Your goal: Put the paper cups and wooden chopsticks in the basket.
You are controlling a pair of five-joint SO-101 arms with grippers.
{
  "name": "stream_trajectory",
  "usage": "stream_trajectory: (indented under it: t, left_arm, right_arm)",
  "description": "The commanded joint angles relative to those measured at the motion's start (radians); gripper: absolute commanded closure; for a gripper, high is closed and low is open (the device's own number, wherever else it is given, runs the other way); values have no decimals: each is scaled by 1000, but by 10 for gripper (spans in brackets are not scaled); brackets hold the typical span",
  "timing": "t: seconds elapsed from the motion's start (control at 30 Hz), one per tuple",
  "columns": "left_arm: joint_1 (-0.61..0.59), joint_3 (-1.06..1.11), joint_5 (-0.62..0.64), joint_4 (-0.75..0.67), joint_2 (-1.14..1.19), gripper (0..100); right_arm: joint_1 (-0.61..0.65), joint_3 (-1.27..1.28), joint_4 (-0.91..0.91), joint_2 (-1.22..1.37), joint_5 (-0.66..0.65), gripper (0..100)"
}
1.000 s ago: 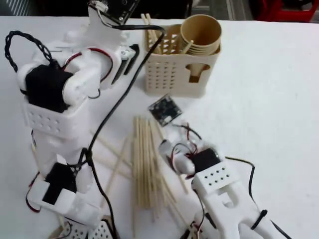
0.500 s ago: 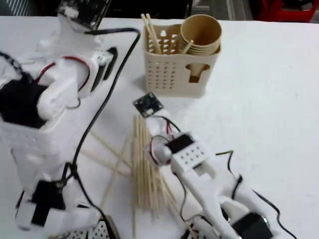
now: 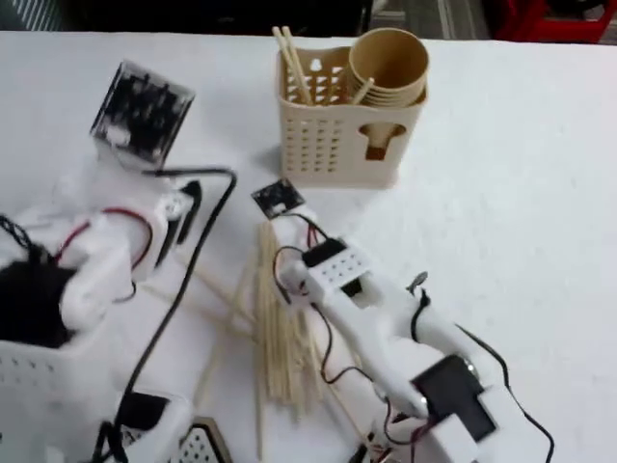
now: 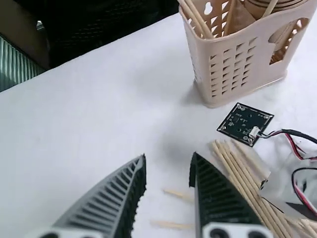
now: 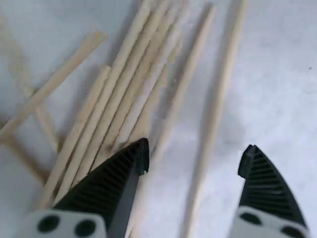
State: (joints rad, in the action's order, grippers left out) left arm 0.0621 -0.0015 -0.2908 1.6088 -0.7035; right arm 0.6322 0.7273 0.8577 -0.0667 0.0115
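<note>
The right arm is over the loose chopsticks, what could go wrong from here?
The open right gripper sits partly over the packed chopsticks, so closing may catch several, or pinch one unevenly and drop it. The sticks cross each other, so a lift might scatter them. The basket is crowded with cups; a stick may snag there.

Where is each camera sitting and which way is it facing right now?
High view: fixed overhead, looking down on basket, chopsticks, left arm and right arm.
Left wrist view: on the left arm, facing the basket across the table; left gripper open.
Right wrist view: on the right arm, looking down at chopsticks; right gripper open.
Shared: chopsticks in all three.
</note>
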Motion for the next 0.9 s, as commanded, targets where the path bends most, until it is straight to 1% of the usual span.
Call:
stream_trajectory:
  t: [0.0,0.13,0.23,0.3,0.37,0.5,0.63,0.87]
  left_arm:
    - [-58,299,-9,-157,-205,842]
    - [-104,508,-15,-226,-361,842]
    - [-116,626,-84,-247,-466,842]
    - [-116,687,-107,-256,-524,842]
    - [-124,730,-114,-256,-575,842]
    - [-156,779,-114,-256,-633,842]
    - [-188,819,-115,-256,-638,842]
    - [-225,904,-206,-256,-636,842]
  right_arm:
    - [10,-40,-7,22,5,701]
    - [5,-40,-4,38,5,705]
    - [7,-38,1,39,5,772]
    - [5,-38,-5,39,3,828]
    - [4,-38,-5,39,3,869]
    - [4,-38,-5,39,-3,919]
    - [4,-34,-5,39,-86,983]
    - [-25,-34,2,30,-100,981]
